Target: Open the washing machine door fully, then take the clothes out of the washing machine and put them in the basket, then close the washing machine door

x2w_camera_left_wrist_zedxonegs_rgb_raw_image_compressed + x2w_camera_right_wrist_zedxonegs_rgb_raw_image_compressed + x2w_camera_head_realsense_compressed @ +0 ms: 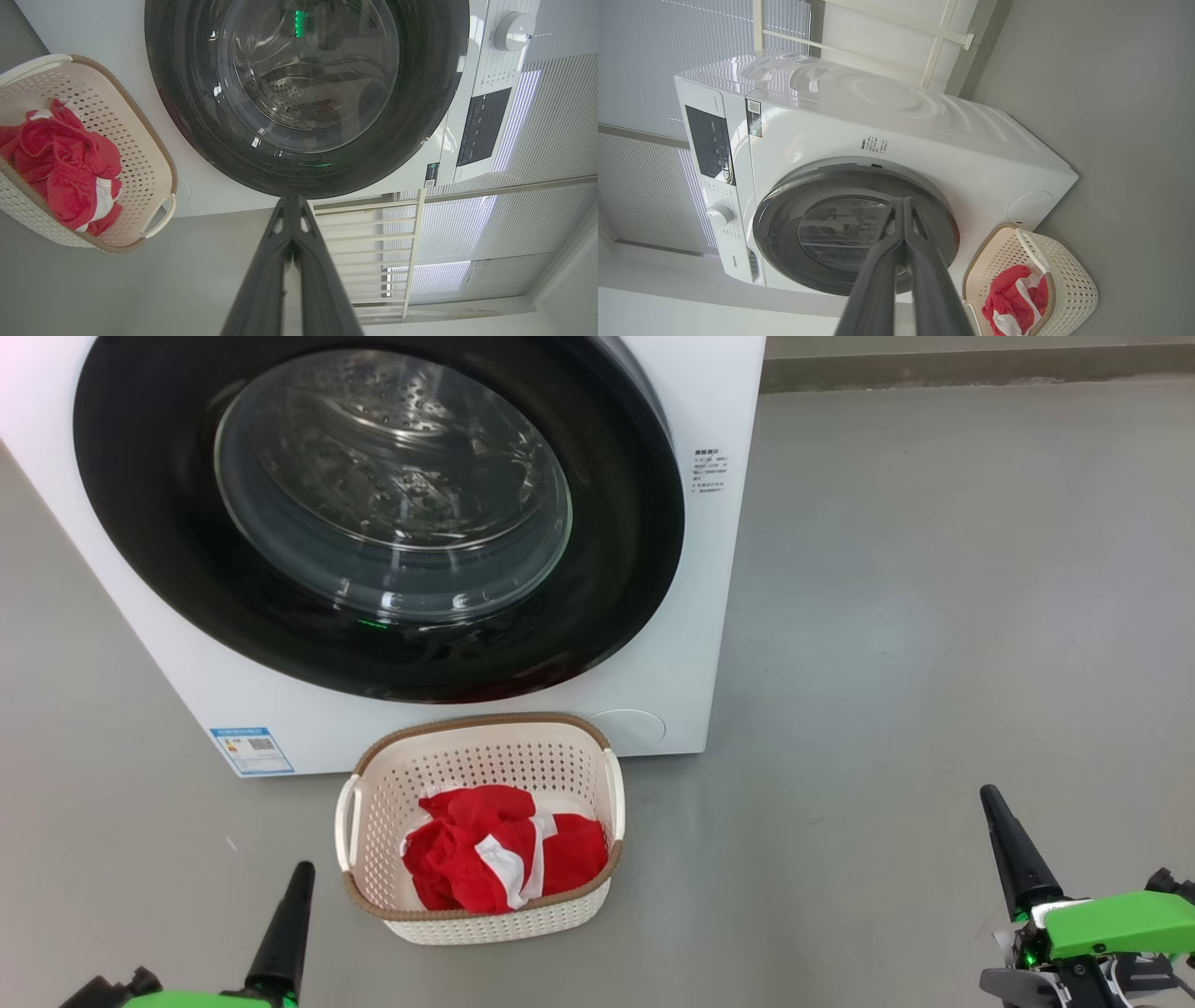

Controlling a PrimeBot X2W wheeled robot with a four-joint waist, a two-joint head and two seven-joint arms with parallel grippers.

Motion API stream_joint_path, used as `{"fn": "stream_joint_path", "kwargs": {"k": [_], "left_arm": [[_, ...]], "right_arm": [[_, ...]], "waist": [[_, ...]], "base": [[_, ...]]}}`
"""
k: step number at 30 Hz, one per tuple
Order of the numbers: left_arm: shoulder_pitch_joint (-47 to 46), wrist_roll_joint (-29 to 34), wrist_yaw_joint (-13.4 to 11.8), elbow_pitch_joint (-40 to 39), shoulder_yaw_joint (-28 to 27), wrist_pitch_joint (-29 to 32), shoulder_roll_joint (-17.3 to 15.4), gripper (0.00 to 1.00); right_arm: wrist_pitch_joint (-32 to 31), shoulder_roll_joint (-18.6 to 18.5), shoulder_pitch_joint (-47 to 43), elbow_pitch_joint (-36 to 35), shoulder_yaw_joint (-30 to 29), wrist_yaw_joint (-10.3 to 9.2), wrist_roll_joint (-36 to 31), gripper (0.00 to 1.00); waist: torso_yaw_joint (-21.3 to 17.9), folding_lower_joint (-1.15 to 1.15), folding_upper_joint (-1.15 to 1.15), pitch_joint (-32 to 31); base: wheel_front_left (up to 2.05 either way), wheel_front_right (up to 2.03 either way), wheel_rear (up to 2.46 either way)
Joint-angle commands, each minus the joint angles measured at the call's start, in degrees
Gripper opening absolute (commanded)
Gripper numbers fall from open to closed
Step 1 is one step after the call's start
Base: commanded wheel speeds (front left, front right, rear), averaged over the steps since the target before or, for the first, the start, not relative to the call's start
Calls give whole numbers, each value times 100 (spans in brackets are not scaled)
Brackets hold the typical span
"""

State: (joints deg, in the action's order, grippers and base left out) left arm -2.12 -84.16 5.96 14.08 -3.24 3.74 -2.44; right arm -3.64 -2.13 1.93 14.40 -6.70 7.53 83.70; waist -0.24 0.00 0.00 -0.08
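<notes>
Clothes (pixel 471 863) lie in a red-and-white bundle inside the basket (pixel 504 926), just ahead of your two grippers. Nearest you, your left gripper (pixel 301 879) rises from the lower left of the head view with its dark fingers pressed tight together and nothing between them. Your right gripper (pixel 992 801) stands at the lower right, likewise closed on nothing. Both are over the bare grey floor (pixel 934 616) and apart from the basket, the left one the nearer to it. The basket stands on the floor, its far rim just in front of the washing machine (pixel 714 616), below the door. Beyond it, the washing machine door (pixel 621 523) sits closed against the white front, and through its glass you can see the steel drum (pixel 392 457). A small blue label (pixel 252 750) sits at the front's lower left corner.
</notes>
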Motion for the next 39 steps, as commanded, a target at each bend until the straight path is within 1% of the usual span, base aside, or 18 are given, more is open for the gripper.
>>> {"fn": "stream_joint_path", "kwargs": {"k": [1, 4, 11, 39], "left_arm": [[-295, -197, 81, -93, -200, 61, -82, 0], [-316, -327, 95, -75, -215, 95, -82, 0], [-402, -844, 153, -3, -276, 232, -84, 0], [-404, -827, 153, -3, -296, 248, -70, 0]], "right_arm": [[-64, -111, 303, -115, 85, -4, 241, 0], [-98, -113, 326, -100, 84, -4, 373, 0], [-236, -121, 420, -41, 78, -4, 897, 0], [-254, -106, 422, -39, 56, -4, 878, 0]], "waist": [[4, 0, 0, 4], [8, 0, 0, 8], [24, 0, 0, 25], [24, 0, 0, 25]], "base": [[0, 0, 0], [0, 0, 0], [0, 0, 0], [0, 0, 0]]}}
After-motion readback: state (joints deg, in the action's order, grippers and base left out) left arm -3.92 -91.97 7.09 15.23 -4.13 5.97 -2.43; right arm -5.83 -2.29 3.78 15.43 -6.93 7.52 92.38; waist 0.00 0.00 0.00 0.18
